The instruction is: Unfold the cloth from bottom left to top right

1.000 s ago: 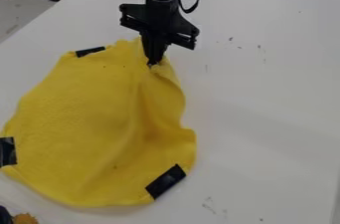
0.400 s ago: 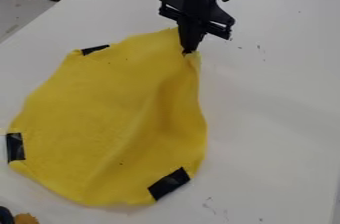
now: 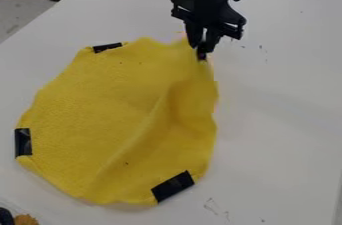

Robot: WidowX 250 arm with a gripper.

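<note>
Below the end effector (image 3: pixel 202 55), the yellow cloth (image 3: pixel 113 119).

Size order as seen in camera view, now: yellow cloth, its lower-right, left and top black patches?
1. yellow cloth, by far
2. lower-right patch
3. left patch
4. top patch, clearly smallest

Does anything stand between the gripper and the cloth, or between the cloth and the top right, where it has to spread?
Nothing visible does. The gripper is right at the upper-right edge of the cloth, and toward the top right I see no obstacle on the table, just small dark marks.
</note>
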